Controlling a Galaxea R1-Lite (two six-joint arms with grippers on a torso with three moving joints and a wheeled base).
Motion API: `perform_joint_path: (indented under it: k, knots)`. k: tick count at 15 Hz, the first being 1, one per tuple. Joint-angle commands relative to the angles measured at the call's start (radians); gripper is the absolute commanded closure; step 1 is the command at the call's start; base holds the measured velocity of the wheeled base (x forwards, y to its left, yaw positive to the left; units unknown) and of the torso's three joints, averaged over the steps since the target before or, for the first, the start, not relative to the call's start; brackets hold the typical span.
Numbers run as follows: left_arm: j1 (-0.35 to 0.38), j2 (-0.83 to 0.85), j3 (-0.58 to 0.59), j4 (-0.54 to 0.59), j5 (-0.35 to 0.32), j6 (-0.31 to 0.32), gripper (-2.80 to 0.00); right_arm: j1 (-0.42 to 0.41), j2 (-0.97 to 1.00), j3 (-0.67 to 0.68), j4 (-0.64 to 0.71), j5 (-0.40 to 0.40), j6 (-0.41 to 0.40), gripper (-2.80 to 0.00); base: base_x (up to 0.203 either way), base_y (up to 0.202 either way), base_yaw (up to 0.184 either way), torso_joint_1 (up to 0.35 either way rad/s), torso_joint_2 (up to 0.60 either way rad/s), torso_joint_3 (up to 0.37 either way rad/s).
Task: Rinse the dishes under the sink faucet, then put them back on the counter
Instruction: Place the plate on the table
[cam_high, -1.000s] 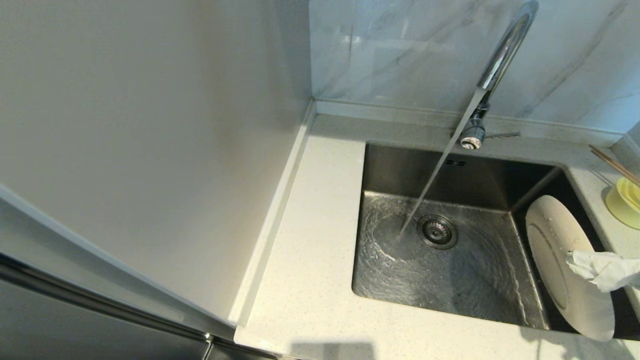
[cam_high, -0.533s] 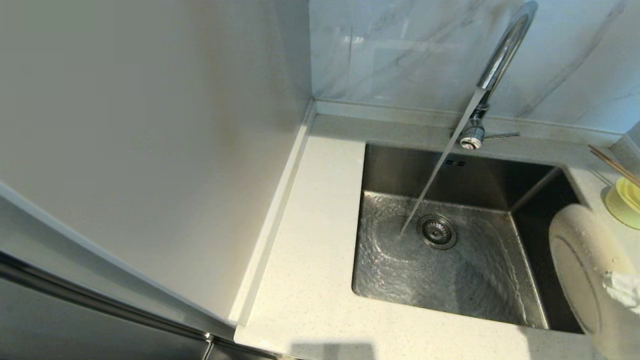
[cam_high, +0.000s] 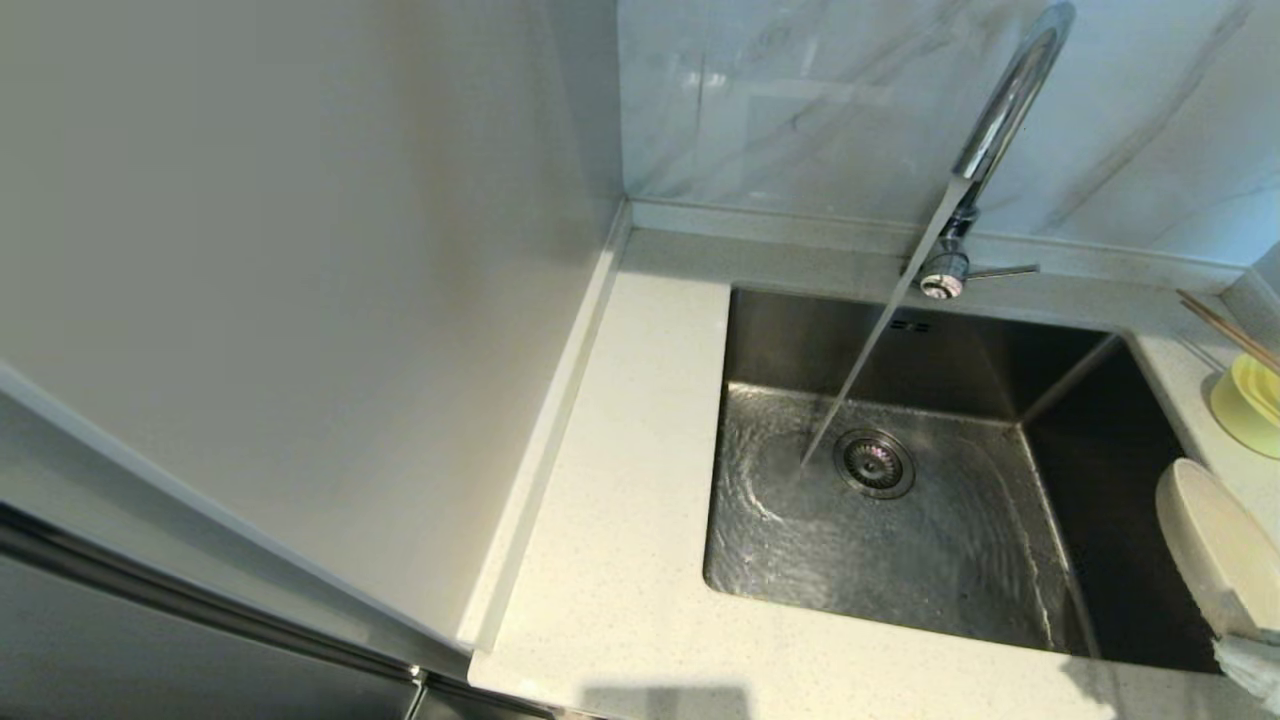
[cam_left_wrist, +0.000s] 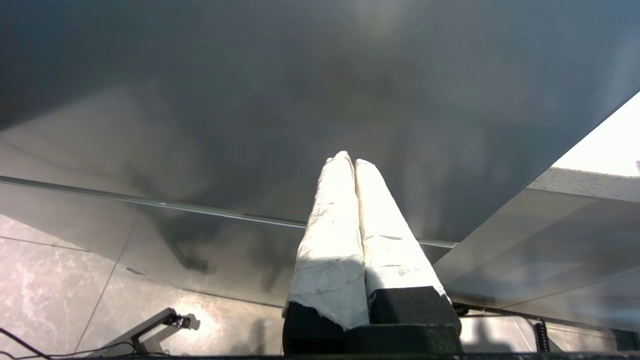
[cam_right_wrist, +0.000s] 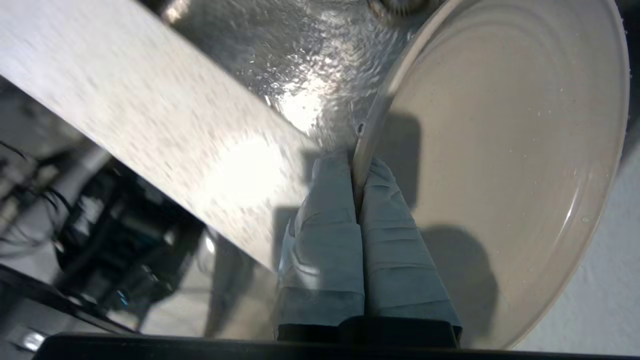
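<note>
— Looking for the right gripper (cam_right_wrist: 357, 172), what can you see?

— Only a bit of it shows in the head view, cut off at the low right corner. The wrist view shows it well. Its two wrapped fingers (cam_right_wrist: 320, 240) are pinched tight on the rim of the plate (cam_right_wrist: 505, 165), one on each side of the edge.

— Where is the plate?

— It stands on its edge, tilted, at the right side of the sink (cam_high: 900, 540). Part of it runs off the picture in the head view. I cannot tell if it touches the counter (cam_high: 630, 500) yet.

— And the other arm?

— The left gripper (cam_left_wrist: 350, 160) is held above counter height by a grey cabinet front, with its jaws pressed together on nothing.

— What else is hard to see?

— The yellow bowl (cam_high: 1250, 405) and the chopsticks (cam_high: 1225, 330) are cut off at the right edge, past the plate and away from the jaws.

— Tell me about the room.

— The counter is pale and speckled. The wall (cam_high: 850, 110) behind is grey marble. Water runs from the faucet (cam_high: 1000, 120) and lands beside the drain (cam_high: 873, 462).

— What has changed?

— A moment ago the plate was more over the sink. Now it has moved right and lower, toward the counter. The water keeps running.
</note>
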Motion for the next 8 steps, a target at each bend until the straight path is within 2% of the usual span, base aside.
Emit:
perform_joint_path:
  k: [1,5,8]
  knots:
    - [0.000,0.000,0.000,0.000,0.000,-0.001,0.00,0.000,0.051,0.038,-0.014,-0.055,-0.031,0.00,0.000,0.000,0.000,0.000,0.00,0.000]
    - [0.000,0.001,0.000,0.000,0.000,-0.001,0.00,-0.002,0.213,0.060,-0.205,-0.259,-0.037,0.00,0.000,0.000,0.000,0.000,0.00,0.000]
    - [0.000,0.000,0.000,0.000,0.000,0.001,0.00,-0.007,0.352,0.072,-0.366,-0.349,-0.028,0.00,0.000,0.000,0.000,0.000,0.00,0.000]
